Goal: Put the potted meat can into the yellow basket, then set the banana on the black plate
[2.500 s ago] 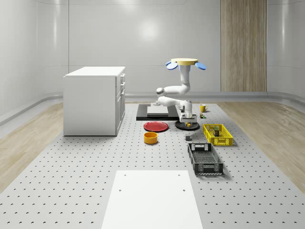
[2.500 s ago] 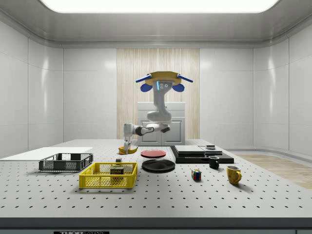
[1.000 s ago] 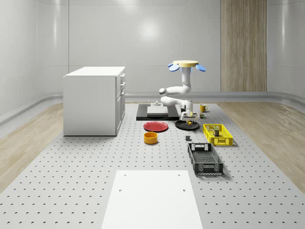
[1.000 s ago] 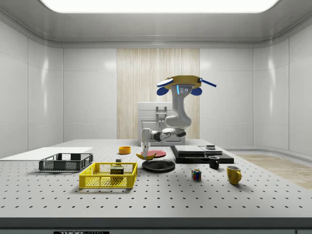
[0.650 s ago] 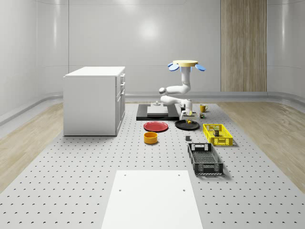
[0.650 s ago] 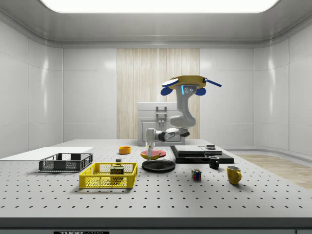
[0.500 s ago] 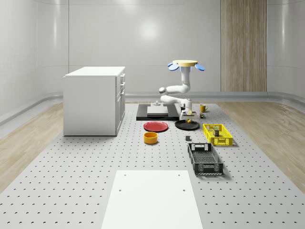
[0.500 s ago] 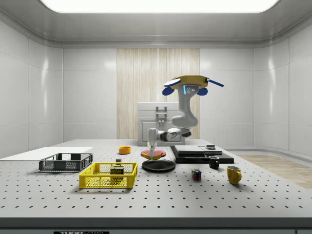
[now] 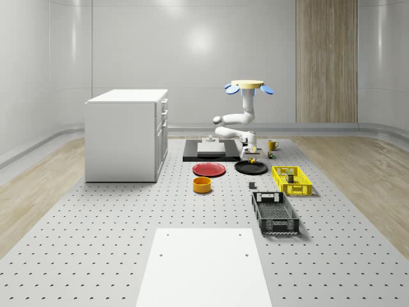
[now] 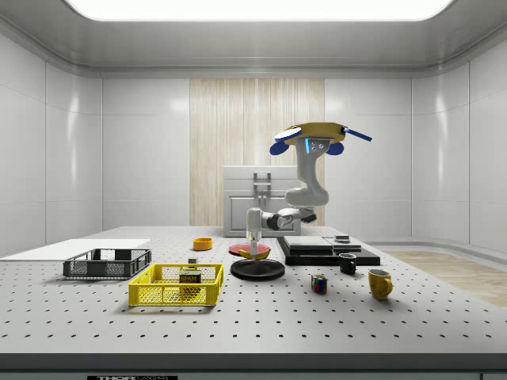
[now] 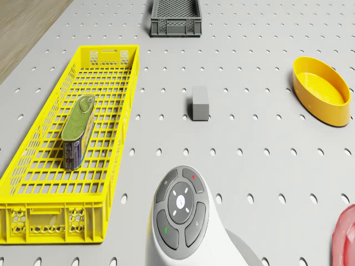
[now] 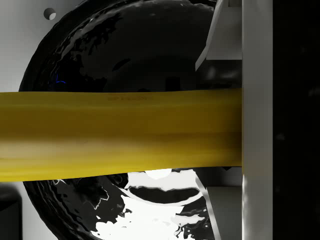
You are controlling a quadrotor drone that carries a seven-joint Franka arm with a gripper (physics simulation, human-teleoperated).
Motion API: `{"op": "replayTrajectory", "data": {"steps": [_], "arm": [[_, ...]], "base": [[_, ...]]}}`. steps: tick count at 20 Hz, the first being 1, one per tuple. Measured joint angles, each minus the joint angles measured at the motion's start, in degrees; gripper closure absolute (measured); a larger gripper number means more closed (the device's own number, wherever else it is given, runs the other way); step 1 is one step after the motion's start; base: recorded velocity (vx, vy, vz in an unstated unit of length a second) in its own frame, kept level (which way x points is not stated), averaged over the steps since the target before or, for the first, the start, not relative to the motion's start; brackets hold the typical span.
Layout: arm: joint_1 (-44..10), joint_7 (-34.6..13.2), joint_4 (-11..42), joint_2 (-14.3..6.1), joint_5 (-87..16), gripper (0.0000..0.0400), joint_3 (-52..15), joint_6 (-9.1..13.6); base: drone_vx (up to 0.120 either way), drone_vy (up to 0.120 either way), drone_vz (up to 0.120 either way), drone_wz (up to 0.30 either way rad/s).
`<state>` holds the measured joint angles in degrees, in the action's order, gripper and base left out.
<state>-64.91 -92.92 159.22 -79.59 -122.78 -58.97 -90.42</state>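
Drone point(image 10: 320, 136) hovers above the perforated table point(image 9: 128, 217). Gripper point(image 10: 254, 247) clamped on smooth curved banana point(image 12: 120, 132), directly over glossy round black plate point(image 10: 257, 269). Potted meat can point(image 11: 77, 130) (oblong tin) lies inside yellow mesh basket point(image 11: 33, 172), at the plate's 9 o'clock in side view.

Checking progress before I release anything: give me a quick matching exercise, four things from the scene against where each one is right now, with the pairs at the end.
Things:
1. potted meat can
2. banana
3. drone
4. yellow bowl

Places:
A. held in the gripper above the black plate
B. hovering in the air, near the black plate
C. lying inside the yellow basket
D. standing by itself on the table

Pairs: 1-C, 2-A, 3-B, 4-D
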Motion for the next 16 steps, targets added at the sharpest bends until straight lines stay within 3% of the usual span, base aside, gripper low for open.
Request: {"op": "replayTrajectory", "data": {"steps": [10, 13, 16], "arm": [[-1.32, 0.65, -3.56, 0.44, -5.13, 0.0212, 5.47, -3.34], [-1.5, 0.81, -4.27, 0.7, -5.93, 0.0109, 6.42, -3.91], [-1.24, 1.05, -3.91, 0.77, -5.51, 0.0052, 6.01, -3.53]], "base": [[0.0, 0.0, 0.0, 0.0], [0.0, 0.0, 0.0, 0.0], [0.0, 0.0, 0.0, 0.0]]}}
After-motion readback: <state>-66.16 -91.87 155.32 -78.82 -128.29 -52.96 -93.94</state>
